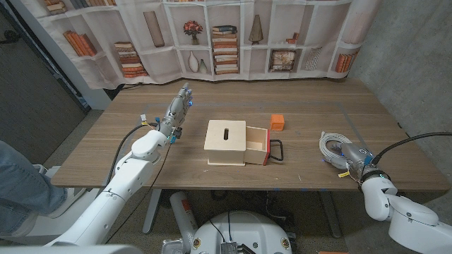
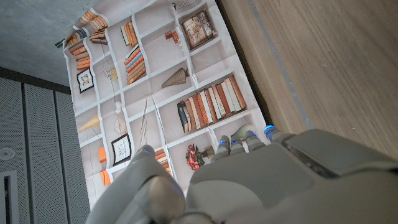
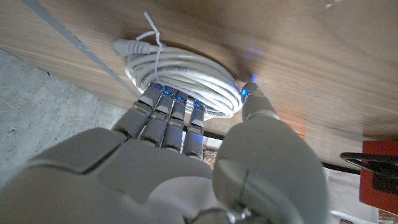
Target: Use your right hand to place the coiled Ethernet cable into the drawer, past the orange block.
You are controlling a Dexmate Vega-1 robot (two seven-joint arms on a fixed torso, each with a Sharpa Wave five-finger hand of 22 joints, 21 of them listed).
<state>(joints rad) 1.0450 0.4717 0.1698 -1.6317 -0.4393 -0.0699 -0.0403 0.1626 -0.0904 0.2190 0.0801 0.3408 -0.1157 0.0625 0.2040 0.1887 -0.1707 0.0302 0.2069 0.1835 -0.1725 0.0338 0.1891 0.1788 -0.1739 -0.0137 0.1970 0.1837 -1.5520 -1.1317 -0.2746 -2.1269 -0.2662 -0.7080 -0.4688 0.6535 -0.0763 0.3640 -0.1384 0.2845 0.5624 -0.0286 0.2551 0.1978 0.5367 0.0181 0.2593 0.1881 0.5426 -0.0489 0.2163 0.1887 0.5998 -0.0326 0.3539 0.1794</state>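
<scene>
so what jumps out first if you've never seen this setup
The pale wooden drawer box at the table's middle, its red-fronted drawer pulled open, with an orange block just behind it. Then the right hand at the white coiled cable near the table's right edge, fingers on the coil.

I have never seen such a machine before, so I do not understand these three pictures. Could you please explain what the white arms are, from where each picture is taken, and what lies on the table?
This is a robot with two white arms, each ending in a hand with fingers. The wide picture comes from a camera on its head, looking down at the wooden table. The other two come from cameras on its wrists, so they look turned.

On the table stand a small wooden box with its drawer pulled open, an orange block behind it, and a coiled white Ethernet cable. The right hand reaches to the cable, fingertips at the coil; whether it grips is unclear. The left hand holds nothing. Behind hangs a printed bookshelf backdrop.
</scene>
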